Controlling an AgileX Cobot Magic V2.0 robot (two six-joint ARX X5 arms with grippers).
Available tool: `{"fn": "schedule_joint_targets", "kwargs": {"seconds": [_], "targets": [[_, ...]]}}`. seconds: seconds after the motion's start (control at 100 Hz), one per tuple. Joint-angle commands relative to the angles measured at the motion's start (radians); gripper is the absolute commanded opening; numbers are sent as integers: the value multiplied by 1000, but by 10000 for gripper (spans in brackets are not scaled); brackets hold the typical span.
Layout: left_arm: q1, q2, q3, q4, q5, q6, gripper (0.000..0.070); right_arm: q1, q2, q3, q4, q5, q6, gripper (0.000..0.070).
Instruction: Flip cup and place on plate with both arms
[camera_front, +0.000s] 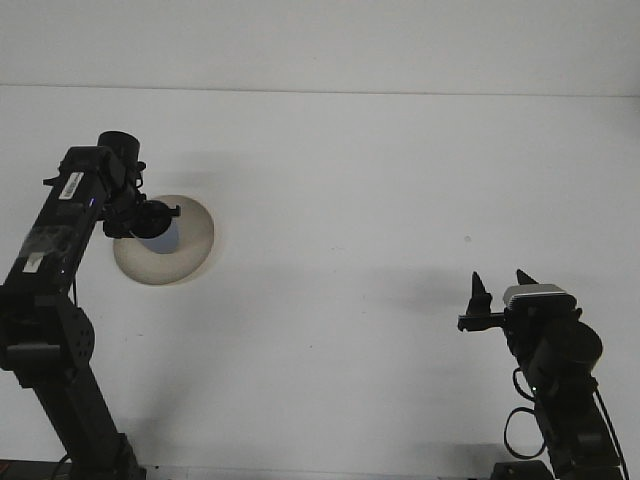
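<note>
A round beige plate (197, 238) lies on the white table at the left. My left gripper (157, 221) hangs over the plate's left half and is shut on a small pale blue-grey cup (168, 238). The cup sits just over the plate's middle; I cannot tell whether it touches the plate, nor which way up it is. My right gripper (502, 286) stands at the lower right, far from the plate. It is open, its two dark fingertips (480, 288) point upward, and nothing is between them.
The white table (350, 200) runs back to a white wall. The left arm's dark links (50, 260) rise from the lower left corner. The right arm's base (565, 400) fills the lower right corner.
</note>
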Motion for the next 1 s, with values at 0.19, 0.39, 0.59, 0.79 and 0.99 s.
{"fn": "schedule_joint_targets", "kwargs": {"seconds": [0.19,0.39,0.59,0.79,0.99], "targets": [[4,55,19,3,36,9,35,2,5,0,9,0,1,496],[4,55,19,5,36,13,364,2,5,0,9,0,1,496],[4,54,28,-11,37,13,400,2,5,0,9,0,1,496],[4,6,48,-12,37,12,400,2,5,0,9,0,1,496],[5,-103,54,-14,37,13,400,2,5,0,9,0,1,497]]}}
